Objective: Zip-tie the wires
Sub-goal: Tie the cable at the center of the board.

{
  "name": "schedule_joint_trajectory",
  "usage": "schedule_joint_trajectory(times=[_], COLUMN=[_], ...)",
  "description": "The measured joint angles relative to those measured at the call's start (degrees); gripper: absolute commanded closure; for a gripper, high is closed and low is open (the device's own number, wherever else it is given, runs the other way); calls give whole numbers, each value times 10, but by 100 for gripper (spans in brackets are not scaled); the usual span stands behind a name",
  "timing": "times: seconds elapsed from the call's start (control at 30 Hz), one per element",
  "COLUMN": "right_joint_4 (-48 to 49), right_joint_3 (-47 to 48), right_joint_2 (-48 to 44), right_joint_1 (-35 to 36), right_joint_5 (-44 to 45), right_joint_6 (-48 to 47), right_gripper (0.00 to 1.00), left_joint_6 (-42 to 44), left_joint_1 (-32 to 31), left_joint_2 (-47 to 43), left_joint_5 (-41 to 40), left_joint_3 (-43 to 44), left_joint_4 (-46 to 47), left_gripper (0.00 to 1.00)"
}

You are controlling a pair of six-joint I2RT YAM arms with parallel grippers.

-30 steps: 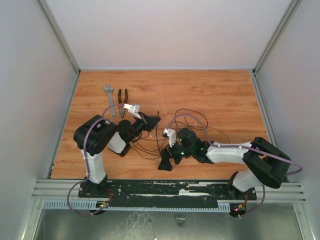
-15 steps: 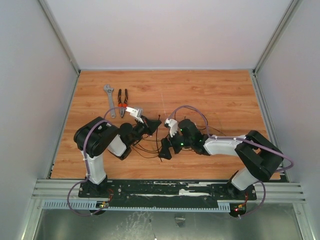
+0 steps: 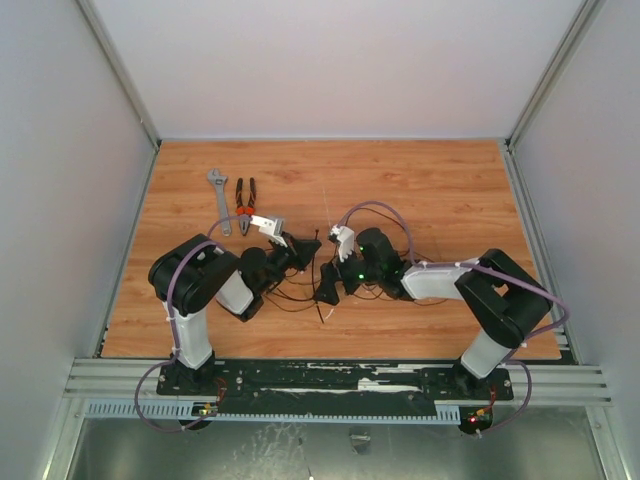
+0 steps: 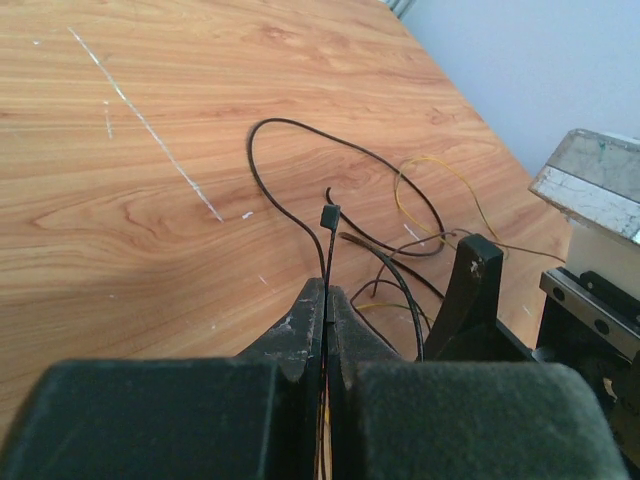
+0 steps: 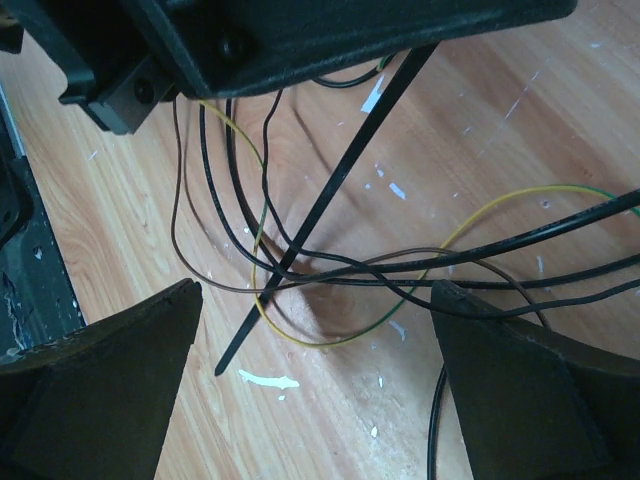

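Note:
The zip tie is a stiff black strip clamped between the shut fingers of my left gripper; its head sticks up past the fingertips. In the right wrist view the strip slants down from the left gripper to the table, crossing the wires, loose black, brown and yellow loops. My right gripper is open and hovers just above those loops and the strip's tail, holding nothing. From above, the left gripper and right gripper are close together at the table's middle, with the wires beneath them.
A grey wrench and red-handled pliers lie at the back left. Wire loops spread to the right of the grippers. Grey walls enclose the table; a metal rail runs along the near edge.
My right gripper has moved away from the near edge and closer to the left gripper, now over the strip's tail. The left gripper has stayed shut on the zip tie, almost still.

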Motion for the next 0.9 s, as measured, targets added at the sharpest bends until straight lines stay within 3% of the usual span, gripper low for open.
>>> schedule_joint_trajectory(times=[0.5, 0.9], right_joint_4=[3, -89], right_joint_3=[26, -30], right_joint_2=[22, -112], right_joint_1=[-6, 4], right_joint_5=[3, -39], right_joint_6=[-6, -31], right_gripper=[1, 1], left_joint_6=[-1, 1], left_joint_1=[-3, -3], left_joint_2=[0, 0], left_joint_5=[-23, -29], left_joint_3=[-17, -17], left_joint_4=[0, 0], left_gripper=[100, 100])
